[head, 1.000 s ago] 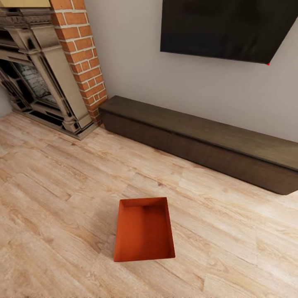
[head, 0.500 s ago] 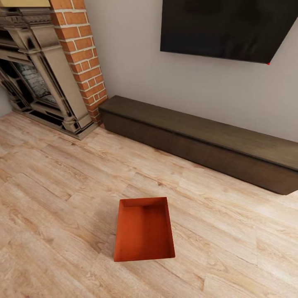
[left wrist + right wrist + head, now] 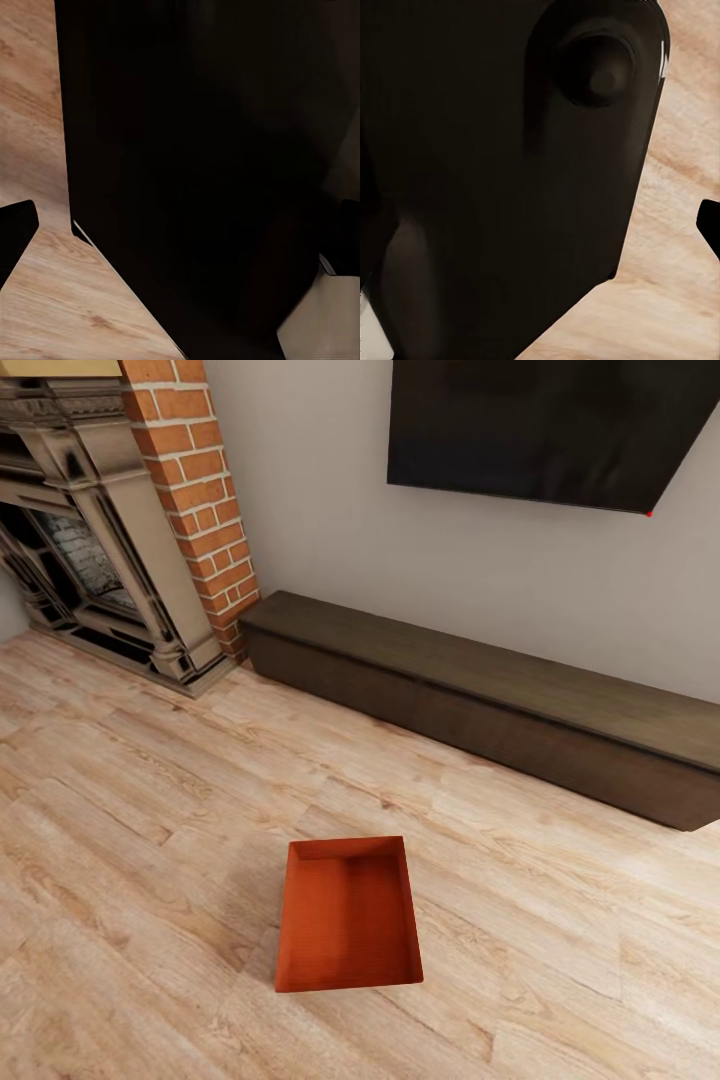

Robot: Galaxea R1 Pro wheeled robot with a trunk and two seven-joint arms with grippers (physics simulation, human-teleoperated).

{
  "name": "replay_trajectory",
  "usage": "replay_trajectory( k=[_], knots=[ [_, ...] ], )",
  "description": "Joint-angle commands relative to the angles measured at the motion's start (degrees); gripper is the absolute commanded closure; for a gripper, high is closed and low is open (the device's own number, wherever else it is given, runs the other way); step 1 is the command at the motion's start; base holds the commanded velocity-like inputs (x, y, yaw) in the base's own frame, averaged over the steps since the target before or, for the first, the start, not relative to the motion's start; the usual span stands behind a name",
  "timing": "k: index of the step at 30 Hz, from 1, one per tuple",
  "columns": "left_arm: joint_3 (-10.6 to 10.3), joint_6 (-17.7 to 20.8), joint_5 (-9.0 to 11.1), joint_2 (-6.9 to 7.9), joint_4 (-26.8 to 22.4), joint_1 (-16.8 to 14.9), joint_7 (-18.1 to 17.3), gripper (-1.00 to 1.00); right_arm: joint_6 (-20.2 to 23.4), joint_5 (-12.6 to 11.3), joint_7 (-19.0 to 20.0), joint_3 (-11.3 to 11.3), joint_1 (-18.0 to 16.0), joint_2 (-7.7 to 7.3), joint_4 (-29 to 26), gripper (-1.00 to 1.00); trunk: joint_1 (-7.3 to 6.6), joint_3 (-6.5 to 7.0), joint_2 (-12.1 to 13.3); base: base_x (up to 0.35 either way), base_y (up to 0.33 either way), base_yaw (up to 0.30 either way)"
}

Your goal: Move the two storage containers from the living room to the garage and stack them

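Observation:
One orange-red open-top storage container (image 3: 348, 915) lies empty on the light wood plank floor (image 3: 150, 810) of the living room, low in the middle of the head view. The garage and its floor are out of view. In the left wrist view my left gripper (image 3: 180, 236) hangs in front of a dark part of the robot's body, with its fingertips (image 3: 13, 232) wide apart at the picture's edges and nothing between them. In the right wrist view, my right gripper (image 3: 540, 232) shows one fingertip (image 3: 711, 229) at the edge, also spread wide and holding nothing.
A brick fireplace (image 3: 110, 550) stands at the far left. A long low dark bench (image 3: 480, 700) runs along the grey wall under a black wall TV (image 3: 540, 430). Open plank flooring surrounds the container on all sides.

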Motion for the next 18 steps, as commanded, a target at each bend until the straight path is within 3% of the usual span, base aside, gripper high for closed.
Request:
replay_trajectory(
  k=[1,18],
  knots=[
    [0.0,-0.1,0.5,-0.02,0.0,0.0,0.1,-1.0,-0.3,-0.5,0.0,0.5,0.0,0.07,0.1,-1.0,0.0,-0.03,0.0,0.0,0.0,0.0],
    [0.0,-0.1,0.5,-0.02,0.0,0.0,0.1,-1.0,-0.5,-0.4,0.0,0.5,0.0,0.11,0.1,-1.0,0.0,-0.03,0.0,0.0,0.0,0.0]
  ],
)
